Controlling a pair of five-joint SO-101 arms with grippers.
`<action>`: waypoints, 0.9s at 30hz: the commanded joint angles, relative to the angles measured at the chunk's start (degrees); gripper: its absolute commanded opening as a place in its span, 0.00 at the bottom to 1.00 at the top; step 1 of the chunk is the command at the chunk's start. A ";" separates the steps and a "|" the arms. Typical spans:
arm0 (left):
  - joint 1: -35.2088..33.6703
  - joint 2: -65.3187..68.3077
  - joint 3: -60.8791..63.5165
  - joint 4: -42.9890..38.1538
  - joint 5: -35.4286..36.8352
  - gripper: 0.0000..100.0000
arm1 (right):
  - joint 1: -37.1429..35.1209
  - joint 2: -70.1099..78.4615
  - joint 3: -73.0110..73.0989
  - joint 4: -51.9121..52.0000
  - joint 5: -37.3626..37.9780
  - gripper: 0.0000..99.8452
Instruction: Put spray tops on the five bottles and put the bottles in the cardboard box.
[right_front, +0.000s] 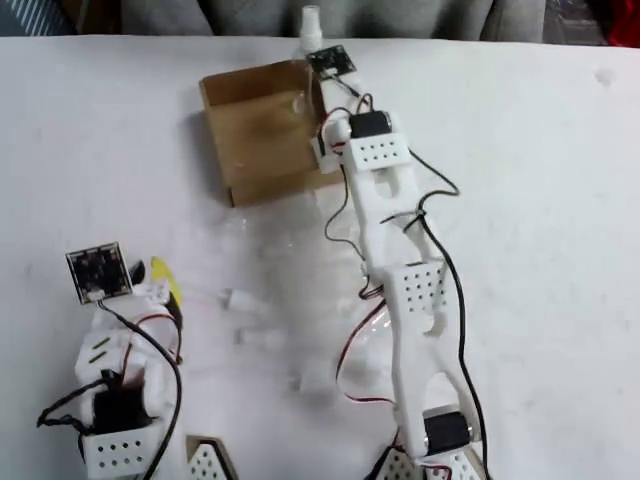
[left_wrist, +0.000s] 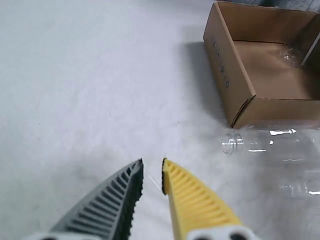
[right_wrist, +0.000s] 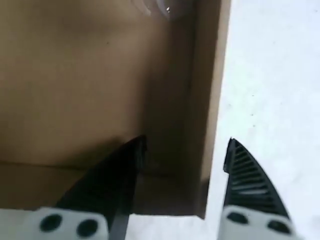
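Observation:
The cardboard box (right_front: 250, 135) stands open at the table's far middle, and a clear bottle (left_wrist: 295, 52) lies inside it. Another clear bottle (left_wrist: 270, 145) lies on the table just in front of the box, its neck bare. White spray tops (right_front: 240, 300) are scattered among faint clear bottles (right_front: 300, 260) mid-table. My right gripper (right_front: 318, 88) is open and straddles the box's right wall (right_wrist: 210, 100), one finger inside and one outside. At the near left, my left gripper (left_wrist: 152, 165) hovers low over bare table with a narrow gap between its grey and yellow fingers, which hold nothing.
A white spray top (right_front: 312, 22) sticks up just beyond the box's far right corner. The right arm (right_front: 400, 260) and its cables stretch over the bottles from the near edge. Bare table lies left of the box and on the far right.

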 joint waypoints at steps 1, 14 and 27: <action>0.40 -0.66 -0.18 -2.02 -0.79 0.07 | 0.57 0.31 -1.05 -0.66 -0.09 0.20; 0.40 -0.66 -0.18 -1.93 -0.79 0.07 | 2.51 0.04 -1.14 1.89 13.19 0.02; 0.40 -0.66 -0.18 -2.11 -0.79 0.07 | 3.38 -3.21 -1.14 8.66 13.10 0.02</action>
